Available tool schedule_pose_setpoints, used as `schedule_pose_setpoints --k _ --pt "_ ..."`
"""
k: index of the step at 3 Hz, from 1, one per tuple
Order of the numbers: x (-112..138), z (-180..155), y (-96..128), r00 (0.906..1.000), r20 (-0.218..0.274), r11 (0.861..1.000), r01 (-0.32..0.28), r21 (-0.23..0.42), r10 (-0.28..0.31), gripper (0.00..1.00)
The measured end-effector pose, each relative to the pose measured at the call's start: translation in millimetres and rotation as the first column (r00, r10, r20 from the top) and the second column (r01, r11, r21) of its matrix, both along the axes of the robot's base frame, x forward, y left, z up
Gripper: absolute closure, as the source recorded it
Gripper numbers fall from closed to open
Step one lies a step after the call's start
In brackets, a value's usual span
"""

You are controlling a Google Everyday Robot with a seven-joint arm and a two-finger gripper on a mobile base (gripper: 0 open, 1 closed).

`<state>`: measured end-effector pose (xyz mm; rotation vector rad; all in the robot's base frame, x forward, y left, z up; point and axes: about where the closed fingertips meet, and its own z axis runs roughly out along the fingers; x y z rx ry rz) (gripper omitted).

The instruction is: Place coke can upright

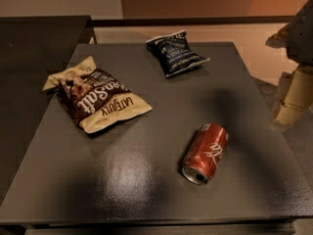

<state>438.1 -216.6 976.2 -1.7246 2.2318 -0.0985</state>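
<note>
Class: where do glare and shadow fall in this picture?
Camera view: warm, dim light; pale glare on the dark grey table beside the small red aluminium coke can lying sideways; soft shadow beyond the can; gripper at the right edge, off the table.

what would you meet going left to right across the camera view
brown snack bag → blue chip bag, further back → coke can, lying on its side nearer the front → claw, at the far right edge of the picture
</note>
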Motion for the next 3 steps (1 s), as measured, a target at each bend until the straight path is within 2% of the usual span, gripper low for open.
schedule_pose_setpoints --k 1,2,3 --pt "0.0 0.0 0.1 1.0 0.0 1.0 0.0 0.0 0.0 0.0" --pt "-4.2 -1.5 10.0 0.9986 0.001 0.998 -0.053 -0.02 0.053 0.0" --pt "-14.7 -8.7 27.3 0.9884 -0.008 0.987 -0.152 -0.043 0.152 0.0"
